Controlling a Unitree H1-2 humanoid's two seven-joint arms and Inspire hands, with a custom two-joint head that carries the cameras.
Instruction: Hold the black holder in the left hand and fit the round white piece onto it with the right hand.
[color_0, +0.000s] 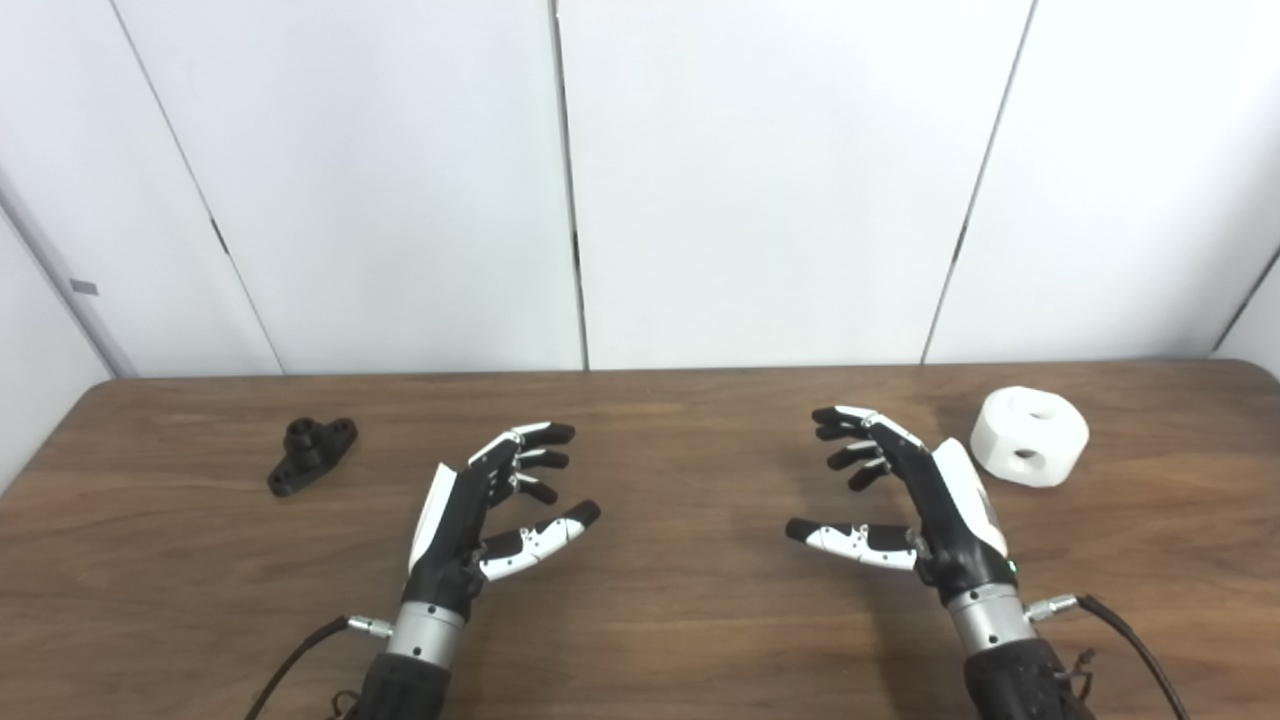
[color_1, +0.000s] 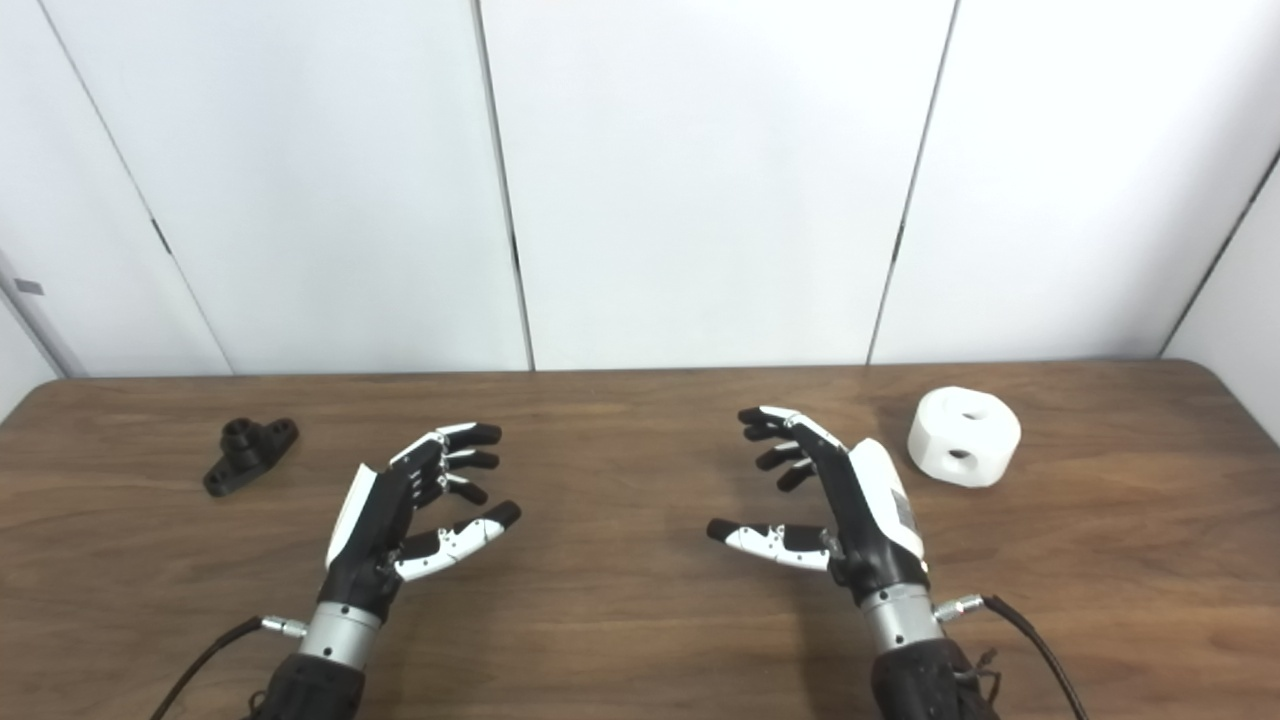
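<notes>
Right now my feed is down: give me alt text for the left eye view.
Both robot hands, left hand and right hand, hover open and empty over the brown wooden table, palms facing each other. The small black plastic holder lies at far left; the round white piece with holes sits at far right, just beyond the right hand.

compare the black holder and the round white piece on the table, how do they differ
The small black plastic holder is dark, low and elongated, with a raised hub between two flat ears; the chunky round white plastic piece is pale, thicker and clearly bulkier, with a hole on top and another in its side. The holder lies far left, beyond the left robot hand; the white piece sits far right, beside the right robot hand. Both rest untouched on the wooden table.
</notes>
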